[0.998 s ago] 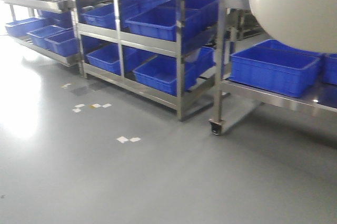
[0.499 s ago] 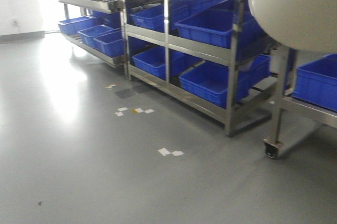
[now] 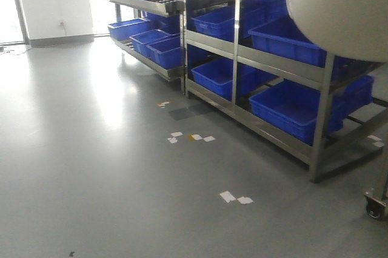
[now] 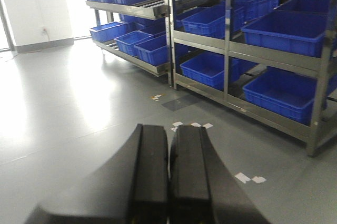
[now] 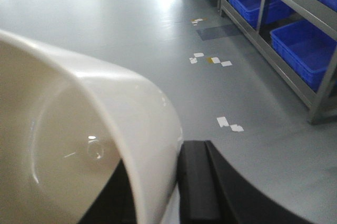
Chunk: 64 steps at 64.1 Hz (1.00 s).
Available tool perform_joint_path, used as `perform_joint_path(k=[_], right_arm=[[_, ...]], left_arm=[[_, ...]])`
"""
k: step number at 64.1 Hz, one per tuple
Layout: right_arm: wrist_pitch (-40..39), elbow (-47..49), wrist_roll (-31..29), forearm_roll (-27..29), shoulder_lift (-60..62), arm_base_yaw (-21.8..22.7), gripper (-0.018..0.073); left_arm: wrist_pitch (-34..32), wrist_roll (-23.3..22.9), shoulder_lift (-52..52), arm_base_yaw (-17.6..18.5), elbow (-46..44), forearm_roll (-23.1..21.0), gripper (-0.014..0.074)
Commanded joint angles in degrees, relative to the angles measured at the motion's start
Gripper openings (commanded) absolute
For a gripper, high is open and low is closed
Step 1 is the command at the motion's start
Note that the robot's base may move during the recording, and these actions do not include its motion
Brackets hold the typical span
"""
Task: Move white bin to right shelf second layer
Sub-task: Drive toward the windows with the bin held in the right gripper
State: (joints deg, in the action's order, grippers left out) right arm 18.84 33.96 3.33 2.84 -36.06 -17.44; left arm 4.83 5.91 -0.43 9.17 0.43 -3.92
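One bin [image 5: 105,124], its wall pinched by the right gripper [image 5: 169,182]. The left gripper [image 4: 169,171] is closed and empty. Two racks [image 3: 235,40] stand at two o'clock.

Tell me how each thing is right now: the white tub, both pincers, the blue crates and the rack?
white tub: held up in the air, gripped at its rim, empty.
right pincer: shut on the tub's rim.
left pincer: shut, holding nothing.
blue crates: resting on the rack, open-topped, visible insides empty.
steel rack: standing upright, loaded with crates.
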Motion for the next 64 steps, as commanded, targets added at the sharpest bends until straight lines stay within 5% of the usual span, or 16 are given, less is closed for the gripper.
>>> perform_joint_path(k=[1, 64], right_arm=[[-6.1, 1.9, -0.2, 0.0, 0.1, 0.4, 0.0057], [-6.1, 1.9, -0.2, 0.0, 0.1, 0.4, 0.0057]], left_arm=[[-4.8, -0.2, -0.8, 0.0, 2.1, -0.3, 0.0085], [-4.8, -0.2, -0.8, 0.0, 2.1, -0.3, 0.0085]])
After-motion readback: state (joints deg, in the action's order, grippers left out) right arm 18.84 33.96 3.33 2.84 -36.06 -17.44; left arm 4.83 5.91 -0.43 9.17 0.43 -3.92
